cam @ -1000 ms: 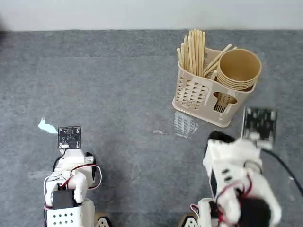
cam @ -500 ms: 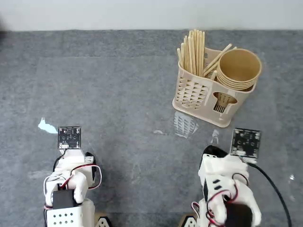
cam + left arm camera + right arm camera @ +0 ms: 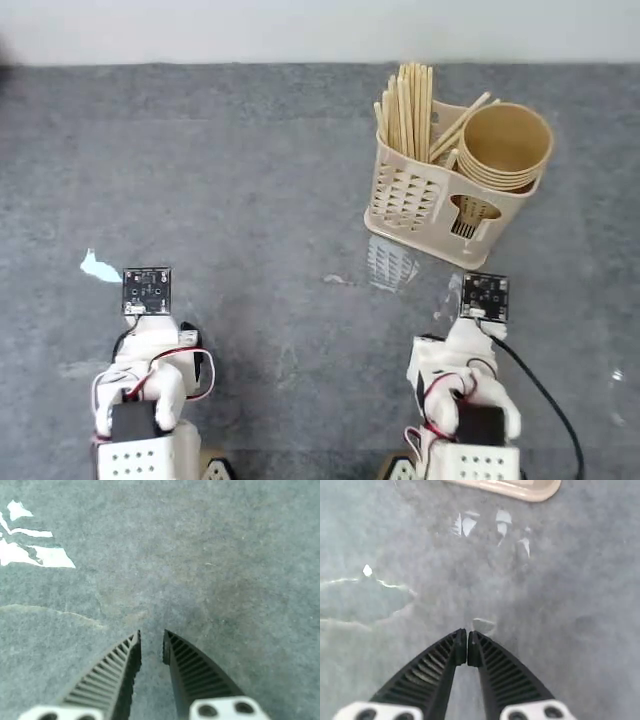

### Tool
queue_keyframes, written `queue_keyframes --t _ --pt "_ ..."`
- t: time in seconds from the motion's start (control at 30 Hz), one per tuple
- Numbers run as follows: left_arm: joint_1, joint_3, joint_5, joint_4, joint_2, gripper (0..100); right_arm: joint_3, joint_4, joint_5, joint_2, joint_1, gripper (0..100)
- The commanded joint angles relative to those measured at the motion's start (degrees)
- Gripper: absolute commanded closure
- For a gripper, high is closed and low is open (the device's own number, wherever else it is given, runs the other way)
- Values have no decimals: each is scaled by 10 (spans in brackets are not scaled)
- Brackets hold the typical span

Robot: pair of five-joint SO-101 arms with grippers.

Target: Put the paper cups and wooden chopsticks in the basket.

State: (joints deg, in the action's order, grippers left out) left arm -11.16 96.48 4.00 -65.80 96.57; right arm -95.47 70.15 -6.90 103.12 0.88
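Black ribbed right gripper (image 3: 467, 637): tips pressed together, nothing held, low over the grey felt-like table cover (image 3: 230, 190). Black ribbed left gripper (image 3: 151, 640): jaws a narrow slit apart, also holding nothing, over bare grey cover. Both arms sit folded at the near edge of the table, left arm (image 3: 147, 375) and right arm (image 3: 462, 385) well apart. Shiny clear patches of tape (image 3: 465, 524) lie just ahead of the right gripper, between it and the cream slotted plastic basket (image 3: 415, 195). Basket stands at the far right. Bundle of pale wooden chopsticks (image 3: 410, 105) upright in its left compartment; stack of tan paper cups (image 3: 505, 140) nested in the right compartment. Pale torn scrap (image 3: 98, 266) beside the left arm.
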Motion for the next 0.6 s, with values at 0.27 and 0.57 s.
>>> queue_keyframes --t 0.27,0.57 --pt "-4 -6 -6 11 2 924 -10 41 -1 9 5 974" --pt "-4 -6 -6 11 2 923 -10 48 -2 9 6 973"
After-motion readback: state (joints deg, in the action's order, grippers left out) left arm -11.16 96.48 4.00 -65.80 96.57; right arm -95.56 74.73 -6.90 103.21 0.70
